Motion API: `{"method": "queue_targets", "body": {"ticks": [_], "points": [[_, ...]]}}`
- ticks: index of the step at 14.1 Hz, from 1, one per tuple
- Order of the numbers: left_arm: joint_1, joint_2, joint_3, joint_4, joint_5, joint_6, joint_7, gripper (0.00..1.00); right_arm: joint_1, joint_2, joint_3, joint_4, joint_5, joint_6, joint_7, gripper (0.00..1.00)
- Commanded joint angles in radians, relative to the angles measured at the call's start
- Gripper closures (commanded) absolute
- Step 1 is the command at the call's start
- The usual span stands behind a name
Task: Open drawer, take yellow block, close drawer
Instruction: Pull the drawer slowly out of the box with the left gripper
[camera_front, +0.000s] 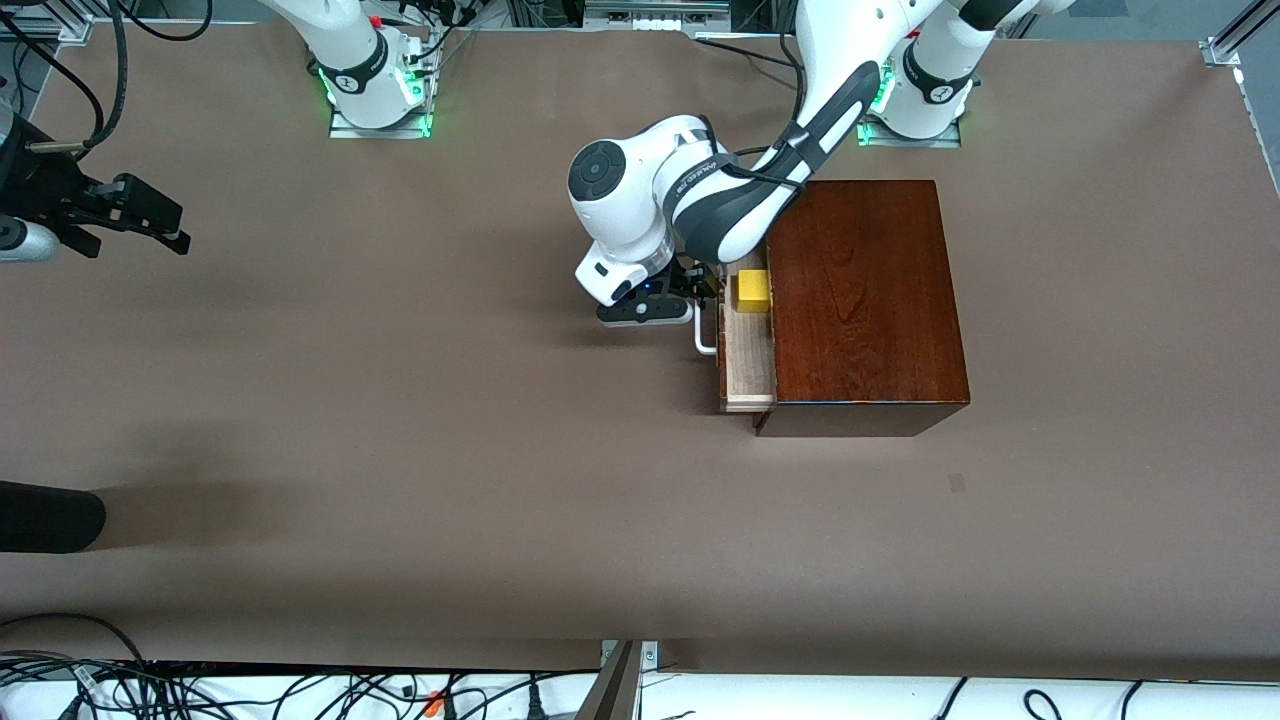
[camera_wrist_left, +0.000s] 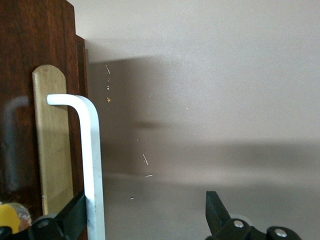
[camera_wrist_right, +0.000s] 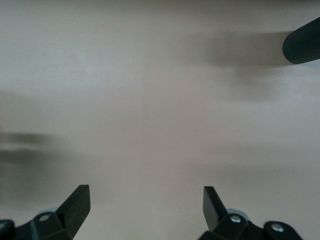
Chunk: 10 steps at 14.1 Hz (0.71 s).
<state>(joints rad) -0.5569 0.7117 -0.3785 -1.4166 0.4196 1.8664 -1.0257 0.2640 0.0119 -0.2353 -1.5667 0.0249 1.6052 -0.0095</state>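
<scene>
brown bench (camera_front: 400, 450) carries the mahogany box (camera_front: 860, 300); drawer (camera_front: 748, 365) partly out, yellow block (camera_front: 752, 291) inside. left end effector (camera_front: 655, 305) spread, one finger at the handle (camera_wrist_left: 92, 165). right end effector (camera_wrist_right: 145, 207) spread, waiting. risk: finger slips off handle.

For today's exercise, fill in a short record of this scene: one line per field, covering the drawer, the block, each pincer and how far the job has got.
drawer: drawer pulled partly out of the wooden box, toward the right arm's end of the table
handle: white handle beside one finger of the left pincer, not gripped
yellow block: yellow block lying in the drawer, untouched
left pincer: left pincer open, at the handle
right pincer: right pincer open over bare table at the right arm's end, waiting
stage: drawer open; block not yet taken
</scene>
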Motion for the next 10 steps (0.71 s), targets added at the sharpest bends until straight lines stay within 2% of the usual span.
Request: {"method": "queue_targets", "body": {"ticks": [1,3,6,10], "points": [[-0.049,0.051,-0.034,0.021,-0.087,0.149,-0.047,0.0,-0.005,0.005,0.004,0.017,0.006,-0.005,0.003,0.0],[-0.052,0.06,-0.034,0.031,-0.097,0.178,-0.048,0.0,-0.005,0.005,0.004,0.017,0.004,-0.005,0.003,0.0],[-0.072,0.101,-0.03,0.106,-0.11,0.18,-0.091,0.0,-0.005,0.005,0.004,0.017,0.004,-0.005,0.003,0.0],[-0.074,0.104,-0.026,0.113,-0.111,0.181,-0.097,0.0,-0.005,0.005,0.004,0.017,0.006,-0.005,0.003,0.0]]}}
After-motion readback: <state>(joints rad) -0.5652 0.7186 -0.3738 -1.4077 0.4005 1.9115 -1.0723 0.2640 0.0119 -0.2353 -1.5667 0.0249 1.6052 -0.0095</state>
